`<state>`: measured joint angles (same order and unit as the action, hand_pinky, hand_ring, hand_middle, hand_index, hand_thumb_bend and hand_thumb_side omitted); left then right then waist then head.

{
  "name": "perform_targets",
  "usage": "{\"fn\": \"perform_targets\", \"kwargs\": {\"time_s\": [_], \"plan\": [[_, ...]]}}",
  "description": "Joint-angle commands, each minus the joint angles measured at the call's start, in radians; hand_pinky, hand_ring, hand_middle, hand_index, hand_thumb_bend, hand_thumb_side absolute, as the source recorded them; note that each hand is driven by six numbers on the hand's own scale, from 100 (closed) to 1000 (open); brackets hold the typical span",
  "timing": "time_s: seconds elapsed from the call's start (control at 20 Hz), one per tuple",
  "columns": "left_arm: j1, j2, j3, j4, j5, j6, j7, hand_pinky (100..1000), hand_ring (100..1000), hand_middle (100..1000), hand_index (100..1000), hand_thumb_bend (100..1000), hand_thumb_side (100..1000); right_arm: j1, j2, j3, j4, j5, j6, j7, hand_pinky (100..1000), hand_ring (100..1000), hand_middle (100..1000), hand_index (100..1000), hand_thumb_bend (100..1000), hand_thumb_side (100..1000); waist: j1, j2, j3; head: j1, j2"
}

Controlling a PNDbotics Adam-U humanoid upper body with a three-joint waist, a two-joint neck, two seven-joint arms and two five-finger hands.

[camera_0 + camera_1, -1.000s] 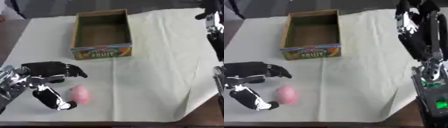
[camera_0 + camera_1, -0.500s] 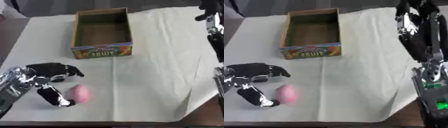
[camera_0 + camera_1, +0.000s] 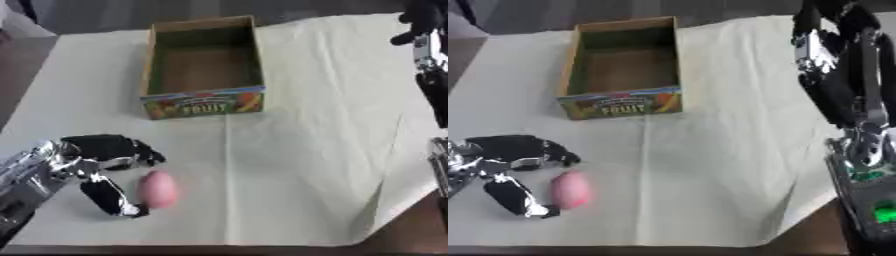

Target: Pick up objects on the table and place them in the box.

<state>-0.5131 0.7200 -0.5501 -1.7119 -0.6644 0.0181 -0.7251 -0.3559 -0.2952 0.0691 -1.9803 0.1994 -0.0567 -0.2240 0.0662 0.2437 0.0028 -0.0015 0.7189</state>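
A small pink egg-shaped object (image 3: pixel 158 189) lies on the white cloth near the front left. My left hand (image 3: pixel 96 162) sits just left of it, open, with the fingers (image 3: pixel 131 150) spread above the object and the thumb (image 3: pixel 112 199) reaching under its left side; I cannot tell whether any of them touch it. An open cardboard box (image 3: pixel 206 102) with "FRUIT" printed on its front stands at the back centre, and nothing shows inside it. My right arm (image 3: pixel 842 75) hangs raised at the right edge; its hand (image 3: pixel 422 20) shows only partly at the top right.
The white cloth (image 3: pixel 324 140) covers the table and is creased down the middle and toward the right corner. The table's front edge and right corner lie close below. A grey unit with a green light (image 3: pixel 881 215) sits at the lower right.
My left hand has come down lower; the pink object stays where it was. The right arm has not moved.
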Motion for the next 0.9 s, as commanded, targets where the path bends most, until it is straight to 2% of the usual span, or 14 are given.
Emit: {"fn": "perform_targets", "kwargs": {"time_s": [0.05, 0.5, 0.9], "plan": [[-0.018, 0.011, 0.008, 0.000, -0.001, -0.005, 0.003, 783, 843, 770, 925, 471, 477, -0.012, -0.011, -0.001, -0.020, -0.005, 0.001, 0.002, 571, 811, 568, 766, 156, 631, -0.002, -0.013, 0.000, 0.005, -0.005], [-0.028, 0.004, 0.006, 0.002, -0.016, -0.012, 0.028, 767, 825, 747, 805, 409, 487, -0.010, -0.009, -0.001, -0.020, -0.006, 0.004, 0.002, 570, 811, 567, 768, 156, 631, -0.003, -0.013, 0.000, 0.007, -0.005], [-0.032, 0.001, 0.006, -0.003, -0.046, -0.038, 0.071, 761, 821, 742, 744, 346, 448, -0.007, -0.009, 0.000, -0.020, -0.007, 0.008, 0.004, 569, 812, 565, 771, 159, 632, -0.002, -0.012, 0.001, 0.006, -0.003]]}}
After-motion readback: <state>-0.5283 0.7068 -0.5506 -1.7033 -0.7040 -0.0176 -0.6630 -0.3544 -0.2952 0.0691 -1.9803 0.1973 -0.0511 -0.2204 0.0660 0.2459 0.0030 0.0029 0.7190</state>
